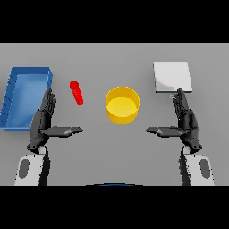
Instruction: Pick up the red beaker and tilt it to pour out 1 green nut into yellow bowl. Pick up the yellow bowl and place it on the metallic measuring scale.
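Grey table [112, 58] — yellow bowl [122, 105] at centre.

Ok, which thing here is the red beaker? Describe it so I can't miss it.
Start at the blue tray on the table's left. Just right of it, before the yellow bowl in the middle, sits the red beaker, beyond the left hand. It is the only red item: small, slim and slanted, unlike the wide round bowl.

Bowl [122, 105] central, beaker [77, 92] left of it, bin [24, 96] far left, scale [172, 77] right.
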`<state>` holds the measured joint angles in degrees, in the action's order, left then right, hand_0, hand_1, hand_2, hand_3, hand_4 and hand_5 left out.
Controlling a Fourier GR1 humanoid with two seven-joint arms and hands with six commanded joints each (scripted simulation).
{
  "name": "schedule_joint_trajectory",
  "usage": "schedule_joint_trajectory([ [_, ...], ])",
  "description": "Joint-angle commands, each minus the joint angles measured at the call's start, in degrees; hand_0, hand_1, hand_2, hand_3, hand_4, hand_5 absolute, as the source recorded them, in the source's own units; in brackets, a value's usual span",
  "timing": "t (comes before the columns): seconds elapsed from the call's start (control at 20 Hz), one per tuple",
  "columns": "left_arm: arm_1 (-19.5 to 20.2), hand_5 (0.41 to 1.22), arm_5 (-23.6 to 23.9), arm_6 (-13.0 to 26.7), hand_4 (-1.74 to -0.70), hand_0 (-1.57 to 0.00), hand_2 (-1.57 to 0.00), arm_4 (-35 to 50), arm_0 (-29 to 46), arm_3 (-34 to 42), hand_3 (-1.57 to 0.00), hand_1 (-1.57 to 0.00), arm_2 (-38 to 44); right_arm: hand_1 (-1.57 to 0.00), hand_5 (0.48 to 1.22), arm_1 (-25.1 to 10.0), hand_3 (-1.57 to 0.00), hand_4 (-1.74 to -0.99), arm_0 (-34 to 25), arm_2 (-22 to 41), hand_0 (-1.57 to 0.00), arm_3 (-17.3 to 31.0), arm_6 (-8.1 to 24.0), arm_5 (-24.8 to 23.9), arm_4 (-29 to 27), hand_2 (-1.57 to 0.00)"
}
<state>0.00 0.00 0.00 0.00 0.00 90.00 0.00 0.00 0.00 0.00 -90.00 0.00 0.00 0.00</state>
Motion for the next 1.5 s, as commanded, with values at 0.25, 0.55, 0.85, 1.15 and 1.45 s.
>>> schedule_joint_trajectory([
  [0.25,-0.60,0.652,0.49,0.43,-1.20,0.00,0.00,-0.45,-1.63,-1.38,0.00,0.00,-0.17,0.00,0.681,0.03,0.00,-1.245,-0.90,-0.27,0.00,0.98,0.10,-0.23,0.11,0.00],
  [0.55,3.15,0.660,0.13,3.21,-1.22,0.00,0.00,-7.58,2.33,6.27,0.00,0.00,-5.44,0.00,0.678,-4.29,0.00,-1.235,4.85,6.94,0.00,-6.20,-5.06,-3.31,15.22,0.00],
  [0.85,2.70,0.702,-1.11,4.05,-1.30,0.00,0.00,-7.90,-1.20,1.56,0.00,0.00,-5.98,0.00,0.680,-3.75,0.00,-1.275,5.24,6.95,0.00,-7.75,-5.50,-1.10,12.08,0.00],
  [1.15,2.19,0.739,-0.15,2.63,-1.38,0.00,0.00,-8.44,-10.83,-10.45,0.00,0.00,-3.35,0.00,0.681,-3.80,0.00,-1.312,5.34,6.33,0.00,-7.31,-5.61,-1.22,11.65,0.00],
  [1.45,1.99,0.717,0.52,0.35,-1.34,0.00,0.00,-8.28,-16.75,-21.14,0.00,0.00,-0.63,0.00,0.689,-3.48,0.00,-1.341,6.15,6.15,0.00,-8.96,-5.43,-1.18,10.67,0.00],
])
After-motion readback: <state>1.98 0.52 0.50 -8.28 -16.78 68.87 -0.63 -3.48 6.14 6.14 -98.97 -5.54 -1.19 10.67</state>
